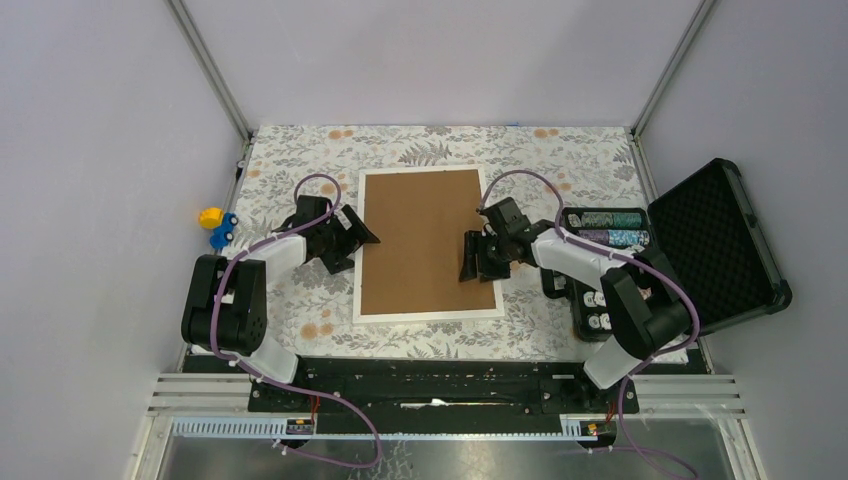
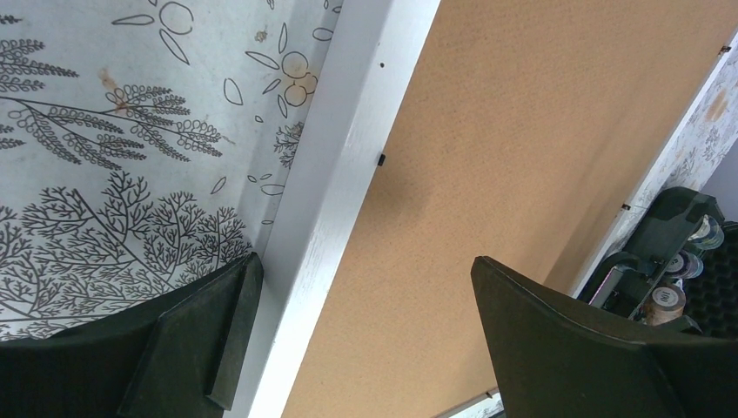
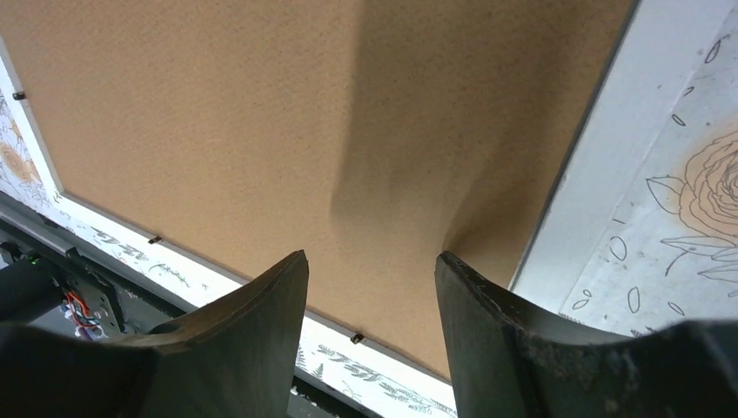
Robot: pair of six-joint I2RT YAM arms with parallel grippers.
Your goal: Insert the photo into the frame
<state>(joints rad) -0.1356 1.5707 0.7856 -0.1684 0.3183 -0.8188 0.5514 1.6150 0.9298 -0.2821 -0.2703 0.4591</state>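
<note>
Frame (image 1: 430, 315) lying face-down mid-table, backing board (image 1: 425, 240) sitting in it; photo not showing. Left gripper (image 2: 364, 261) gaping wide, straddling frame's left edge. Right gripper (image 3: 372, 257) open, empty, over board. Suggesting: pressing board down evenly, then closing tabs (image 2: 381, 159) 1 by 1.

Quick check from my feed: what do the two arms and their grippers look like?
The left arm and right arm have bulky black joints joined by white links. A thin purple cable runs along each. The left gripper and right gripper are matte black with broad, wedge-shaped jaws.
</note>
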